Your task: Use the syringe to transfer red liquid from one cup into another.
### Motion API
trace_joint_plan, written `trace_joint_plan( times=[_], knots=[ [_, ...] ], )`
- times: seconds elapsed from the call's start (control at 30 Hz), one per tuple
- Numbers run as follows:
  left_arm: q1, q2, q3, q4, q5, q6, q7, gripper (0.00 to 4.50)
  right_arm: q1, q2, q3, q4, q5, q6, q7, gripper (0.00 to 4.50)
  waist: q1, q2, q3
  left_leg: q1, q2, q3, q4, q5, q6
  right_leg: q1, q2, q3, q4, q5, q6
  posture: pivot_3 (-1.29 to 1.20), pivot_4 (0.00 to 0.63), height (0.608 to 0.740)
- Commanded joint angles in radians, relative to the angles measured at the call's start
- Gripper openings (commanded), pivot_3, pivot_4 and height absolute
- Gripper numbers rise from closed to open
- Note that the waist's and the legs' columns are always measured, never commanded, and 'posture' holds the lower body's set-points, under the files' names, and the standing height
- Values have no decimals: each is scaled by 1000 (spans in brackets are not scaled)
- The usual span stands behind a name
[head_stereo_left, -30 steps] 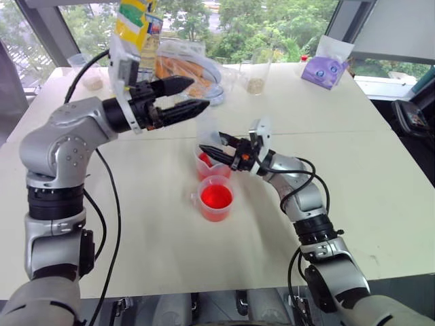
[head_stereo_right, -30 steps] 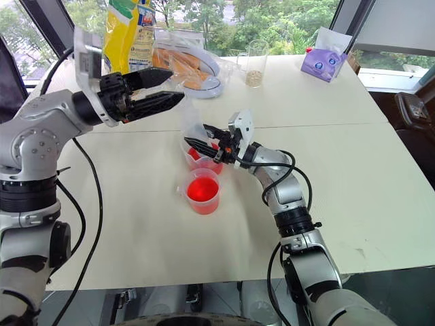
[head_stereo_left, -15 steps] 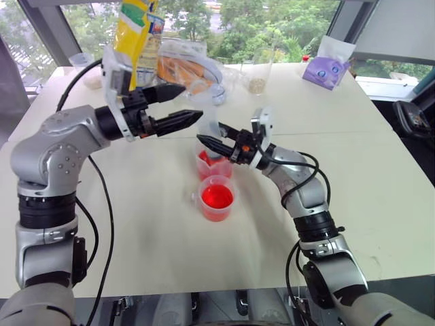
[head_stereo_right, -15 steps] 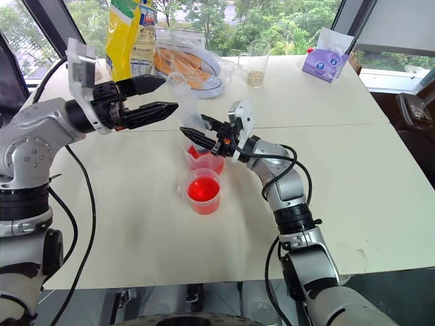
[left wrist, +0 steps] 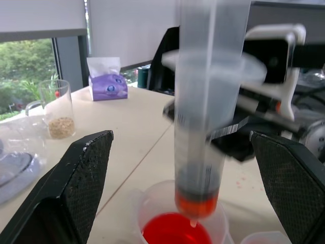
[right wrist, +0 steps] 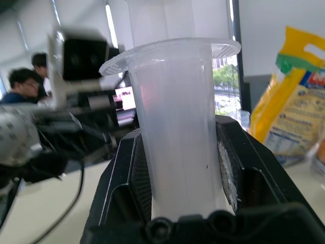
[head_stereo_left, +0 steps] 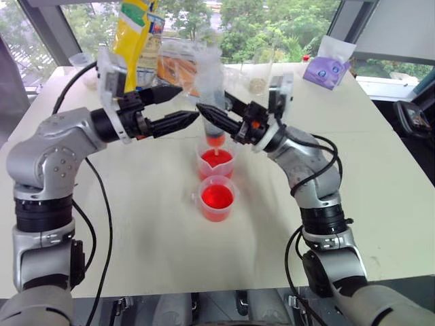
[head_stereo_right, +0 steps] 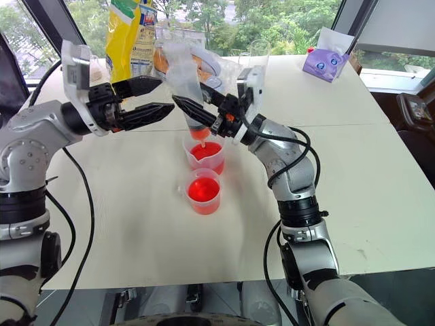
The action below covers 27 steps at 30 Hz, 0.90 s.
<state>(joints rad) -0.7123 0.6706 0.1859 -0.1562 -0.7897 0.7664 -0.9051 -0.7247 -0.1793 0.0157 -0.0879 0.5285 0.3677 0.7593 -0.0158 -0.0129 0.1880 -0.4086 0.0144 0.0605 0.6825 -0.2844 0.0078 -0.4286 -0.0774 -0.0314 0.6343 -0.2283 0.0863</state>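
Clamped upright in the right gripper (head_stereo_right: 197, 112), syringe (head_stereo_left: 211, 102) pointing red-orange tip down above the spouted measuring cup (head_stereo_left: 216, 161) of red liquid (head_stereo_left: 216, 157); left gripper (head_stereo_left: 183, 105) spread wide beside it. No legible labels.

- Both arms are silver-grey metal shells with chunky rounded joints and black bands between segments.
- Loose black cables loop along each arm.
- Left tool (head_stereo_left: 178, 107) and right tool (head_stereo_left: 219, 114): tapered black fingers, white camera bracket at the wrist.
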Motion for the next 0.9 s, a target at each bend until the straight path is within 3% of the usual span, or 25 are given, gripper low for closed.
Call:
trace_joint_plan(
  times=[0.03, 0.2, 0.43, 0.9],
  knots=[
    [-8, 34, 65, -39, -55, 23, 0, 4431, -32, -17, -46, -130, 101, 67, -23, 1392, 0, 0, 0, 0, 0, 0, 0, 0, 0, 0, 0, 0, 0, 0, 0, 0, 150, 740],
    [-11, 75, 106, -43, -123, 76, -2, 4431, 45, -64, -48, -221, 200, 162, 2, 1392, 1, 0, 0, 0, 0, -1, 0, 0, 0, 0, 0, 0, 0, 0, 0, 0, 150, 740],
    [-32, 100, 115, -54, -199, 129, 1, 4431, 161, -91, 7, -248, 194, 149, 61, 1392, 2, 0, 0, 0, 0, -1, 0, 0, 0, 1, 0, 0, -1, 0, 0, 0, 150, 740],
    [-79, 50, 97, -112, -409, 231, 108, 4431, 214, -101, 51, -230, 143, 92, 91, 1392, 2, 0, 0, 0, 0, -1, 0, 0, 0, 1, 0, 0, -1, 0, 0, 0, 150, 740]
  ],
)
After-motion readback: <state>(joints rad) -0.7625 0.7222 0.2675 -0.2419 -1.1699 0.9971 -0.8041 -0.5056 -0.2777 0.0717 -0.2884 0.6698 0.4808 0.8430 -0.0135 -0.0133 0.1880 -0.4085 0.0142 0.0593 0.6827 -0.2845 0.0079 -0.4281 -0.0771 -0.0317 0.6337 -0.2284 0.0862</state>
